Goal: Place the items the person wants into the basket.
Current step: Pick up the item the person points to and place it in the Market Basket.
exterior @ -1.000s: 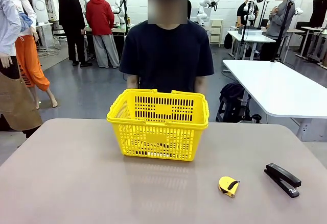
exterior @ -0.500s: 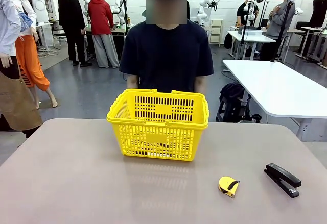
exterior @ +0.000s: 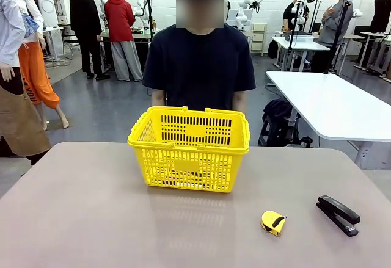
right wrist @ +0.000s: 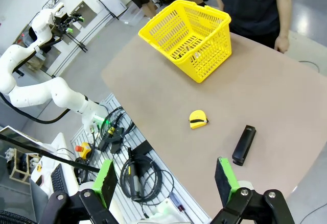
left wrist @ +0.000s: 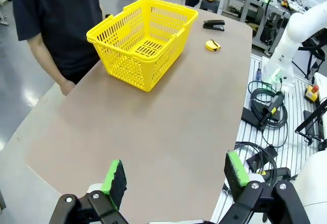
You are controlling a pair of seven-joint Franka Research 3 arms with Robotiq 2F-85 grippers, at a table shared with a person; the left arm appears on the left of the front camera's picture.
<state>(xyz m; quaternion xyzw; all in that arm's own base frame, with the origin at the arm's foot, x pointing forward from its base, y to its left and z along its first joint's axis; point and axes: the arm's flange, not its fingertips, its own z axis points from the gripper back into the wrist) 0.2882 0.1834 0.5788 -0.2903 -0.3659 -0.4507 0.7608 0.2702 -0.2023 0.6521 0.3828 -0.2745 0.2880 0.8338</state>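
Both grippers wide open, empty, pulled back off the near edge.
Basket [exterior: 188, 149] at far centre by person [exterior: 200, 66]; it seems empty inside. Left gripper [left wrist: 173, 175] looks nearer; right gripper [right wrist: 164, 180] farther.

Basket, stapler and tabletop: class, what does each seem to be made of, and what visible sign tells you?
Basket: likely moulded plastic, uniform bright yellow with slotted lattice walls. Stapler: black casing with a dull sheen, plastic or painted metal; the look leaves it open. Tabletop: smooth grey-brown, probably laminate, since it faintly reflects the basket.
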